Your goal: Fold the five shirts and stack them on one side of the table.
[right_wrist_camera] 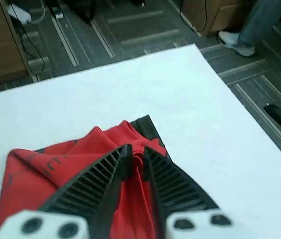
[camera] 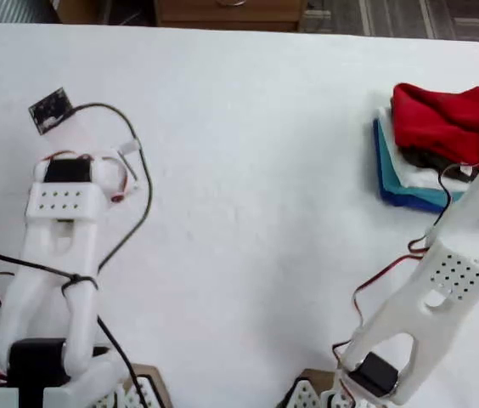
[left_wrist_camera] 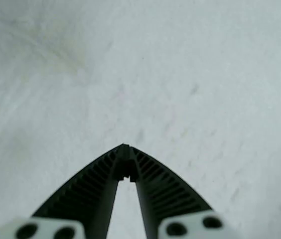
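Note:
A stack of folded shirts [camera: 405, 183] lies at the table's right edge, with blue layers at the bottom, then a white one [camera: 414, 172] and a dark one [camera: 426, 158]. The red shirt [camera: 443, 119] sits on top, loosely bunched. My right gripper [right_wrist_camera: 136, 153] is over the stack, shut on a ridge of the red shirt [right_wrist_camera: 56, 159], and a dark shirt edge [right_wrist_camera: 148, 124] peeks out beneath. My left gripper [left_wrist_camera: 125, 149] is shut with nothing in it. It points down at bare white table [left_wrist_camera: 180, 74] on the left side, under the folded left arm [camera: 63, 200].
A small black circuit board [camera: 50, 110] with a dark cable [camera: 138, 161] lies at the back left. Red and black wires hang by both arm bases. The table's far edge [right_wrist_camera: 130, 62] and right edge drop to the floor close behind the stack.

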You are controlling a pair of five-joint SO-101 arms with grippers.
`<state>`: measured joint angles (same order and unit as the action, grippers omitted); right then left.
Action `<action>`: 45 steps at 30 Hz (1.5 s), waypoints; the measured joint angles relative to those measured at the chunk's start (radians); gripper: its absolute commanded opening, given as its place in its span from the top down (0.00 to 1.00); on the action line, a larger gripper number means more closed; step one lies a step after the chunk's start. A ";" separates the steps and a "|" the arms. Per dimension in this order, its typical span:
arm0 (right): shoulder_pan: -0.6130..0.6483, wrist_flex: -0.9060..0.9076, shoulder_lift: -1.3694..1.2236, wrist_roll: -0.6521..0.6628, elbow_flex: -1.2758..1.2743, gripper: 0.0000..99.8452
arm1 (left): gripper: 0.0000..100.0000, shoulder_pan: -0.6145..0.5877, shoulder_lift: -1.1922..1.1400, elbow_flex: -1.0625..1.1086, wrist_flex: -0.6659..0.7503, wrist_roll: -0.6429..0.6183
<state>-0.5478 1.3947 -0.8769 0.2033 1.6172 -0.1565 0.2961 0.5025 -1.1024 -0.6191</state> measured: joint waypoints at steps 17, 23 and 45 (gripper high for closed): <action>0.172 0.147 -0.206 0.242 -0.091 0.98 | 0.97 0.002 0.000 0.000 0.000 0.000; 0.103 0.048 -0.227 0.244 -0.091 0.98 | 0.97 0.002 0.000 0.000 0.000 0.000; 0.009 -0.494 -0.305 0.109 -0.104 0.98 | 0.97 0.000 0.000 0.003 -0.028 0.000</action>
<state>-0.5386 0.9007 -1.1822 0.3122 1.5129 -0.1565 0.2961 0.5056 -1.1301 -0.6191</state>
